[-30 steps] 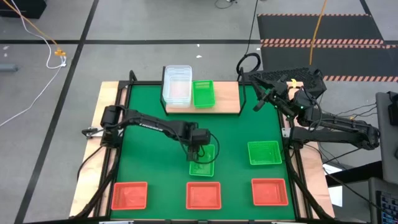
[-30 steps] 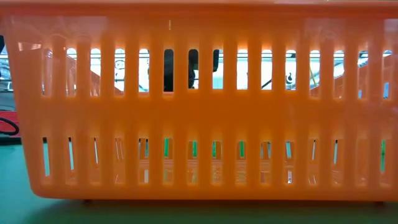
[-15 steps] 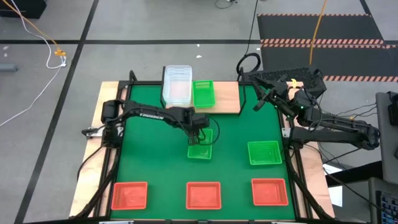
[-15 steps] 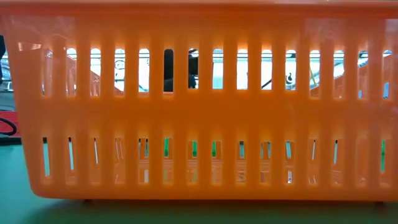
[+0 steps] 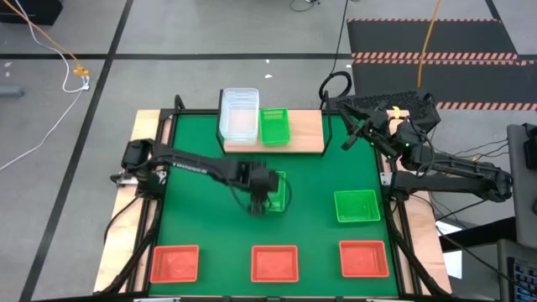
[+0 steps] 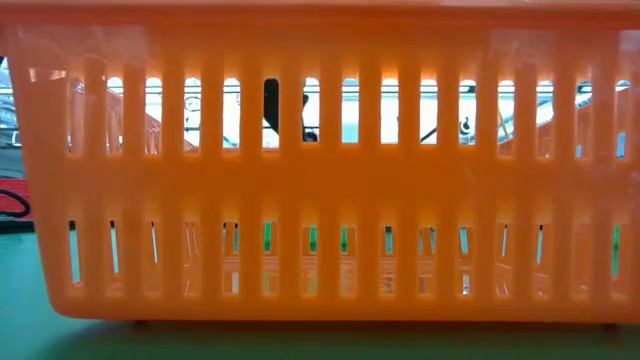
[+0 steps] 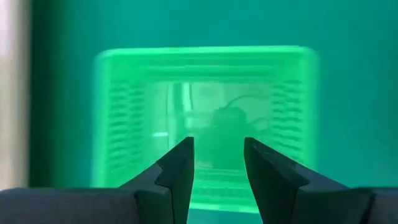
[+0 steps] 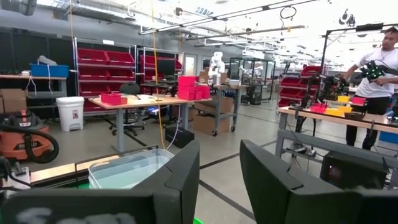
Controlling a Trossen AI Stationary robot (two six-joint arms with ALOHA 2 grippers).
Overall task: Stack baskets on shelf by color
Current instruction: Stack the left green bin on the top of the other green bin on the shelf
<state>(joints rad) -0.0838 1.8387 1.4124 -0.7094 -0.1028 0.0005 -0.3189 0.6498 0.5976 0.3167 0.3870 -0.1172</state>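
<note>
My left gripper (image 5: pixel 260 202) is over the middle of the green mat, part open above a green basket (image 5: pixel 277 190), which fills the left wrist view (image 7: pixel 205 93). The shelf (image 5: pixel 307 131), a wooden board at the far edge, carries a stack of clear baskets (image 5: pixel 238 117) and one green basket (image 5: pixel 273 126) beside it. Another green basket (image 5: pixel 356 205) rests by its bottom on the mat at the right. Three red baskets (image 5: pixel 274 262) stand along the near edge. My right gripper (image 5: pixel 347 139) is raised at the far right, open, with nothing between its fingers (image 8: pixel 186 180). My left gripper holds nothing. The fingers (image 7: pixel 181 165) come from above, slanting down. Their tips touch nothing. The basket rests open side up, about level, on the mat.
One red basket (image 6: pixel 320 170) stands right in front of the low camera and blocks nearly all of that view. Bare mat (image 5: pixel 201 218) lies left of the middle green basket. The shelf's right part is bare wood. A person (image 8: pixel 380 62) stands in the room beyond.
My left gripper has risen above the green basket. The basket has left its place in the mat's middle and now rests closer to the shelf.
</note>
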